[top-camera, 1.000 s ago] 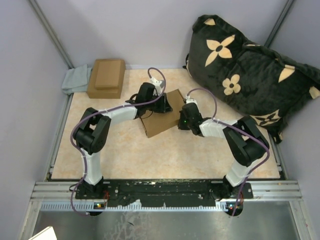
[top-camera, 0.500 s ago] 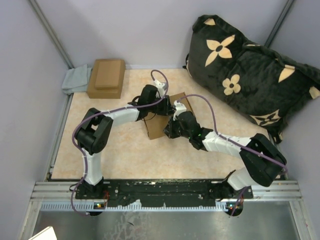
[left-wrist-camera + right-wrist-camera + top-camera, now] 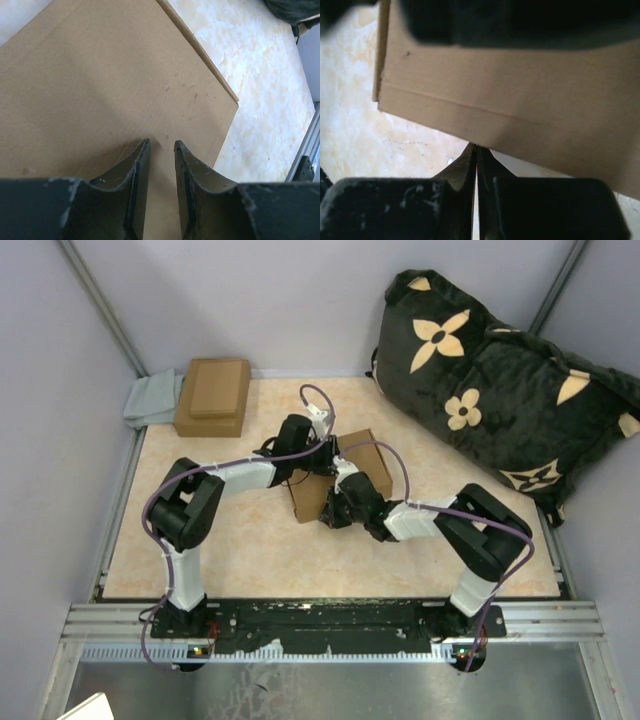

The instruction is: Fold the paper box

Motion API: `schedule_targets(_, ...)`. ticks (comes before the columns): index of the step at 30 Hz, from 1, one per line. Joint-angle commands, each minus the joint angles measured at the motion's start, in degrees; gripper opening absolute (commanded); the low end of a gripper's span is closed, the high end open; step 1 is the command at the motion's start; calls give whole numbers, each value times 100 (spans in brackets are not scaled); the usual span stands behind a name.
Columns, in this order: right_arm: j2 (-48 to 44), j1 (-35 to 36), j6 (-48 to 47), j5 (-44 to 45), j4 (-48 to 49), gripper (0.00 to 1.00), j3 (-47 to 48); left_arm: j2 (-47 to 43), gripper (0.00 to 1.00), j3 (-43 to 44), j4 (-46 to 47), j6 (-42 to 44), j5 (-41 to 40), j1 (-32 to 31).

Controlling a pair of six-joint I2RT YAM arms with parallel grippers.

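Top view: the paper box (image 3: 362,462) is sitting flat around the middle of the bench (image 3: 240,550), turned a bit askew. Both arms are reaching in on it, with the left fingers (image 3: 328,458) over its left part and the right fingers (image 3: 328,510) down at its near-left corner. A smaller brown box (image 3: 212,395) and a grey cloth (image 3: 150,400) are off in the far-left corner, and a big black pillow (image 3: 500,390) with tan flowers is on the right.

Left wrist: the left fingers (image 3: 142,160) are a little apart with nothing clamped between them, tips right at the plain tan top of the paper box (image 3: 100,75). The marbled bench (image 3: 260,75) shows past its edge.

Right wrist: the right fingers (image 3: 471,160) are squeezed fully together and empty, tips right at the box's (image 3: 520,90) creased edge. There's something dark and blurry across the top, can't tell what it is.
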Motion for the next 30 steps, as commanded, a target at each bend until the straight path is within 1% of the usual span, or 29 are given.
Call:
schedule_targets(1,207,54,102,510,412,0,298,10,35,-518,-837,46,147,-81)
schedule_targets(4,-98,56,55,550,472,2,203,-182,36,-696,-852,22,-41,-84)
schedule_targets(8,-874,51,-146,702,-70,3,149,-621,42,-760,-1017,23,-387,-75)
schedule_targets(11,-1560,47,-410,1109,-845,4,109,-1082,44,-687,-1264,58,-781,-72)
schedule_targets(14,-2221,-6,-680,1660,-1799,7,99,-1431,45,-644,-1414,72,-1037,-66)
schedule_targets(16,-2540,-83,-720,1853,-2321,7,51,-1554,45,-631,-1379,38,-1016,-68)
schedule_targets(18,-2785,-119,-693,1910,-2599,6,-135,-1547,45,-598,-1268,-59,-922,-66)
schedule_targets(21,-3033,-115,-509,1748,-2409,6,-674,-1345,45,-527,-1102,-209,-693,-66)
schedule_targets(22,-3045,-121,-387,1845,-2330,4,-840,-1261,45,-495,-1062,-261,-603,-73)
schedule_targets(23,-3030,-122,-245,2052,-2304,0,-963,-1181,45,-481,-1010,-298,-520,-75)
schedule_targets(25,-2964,-150,88,2534,-2231,0,-1171,-1056,45,-499,-846,-384,-380,-77)
schedule_targets(27,-2951,-272,333,2632,-1984,0,-1338,-958,45,-520,-697,-450,-283,-73)
schedule_targets(30,-2957,-396,541,2653,-1342,0,-1617,-816,45,-513,-598,-492,-205,-75)
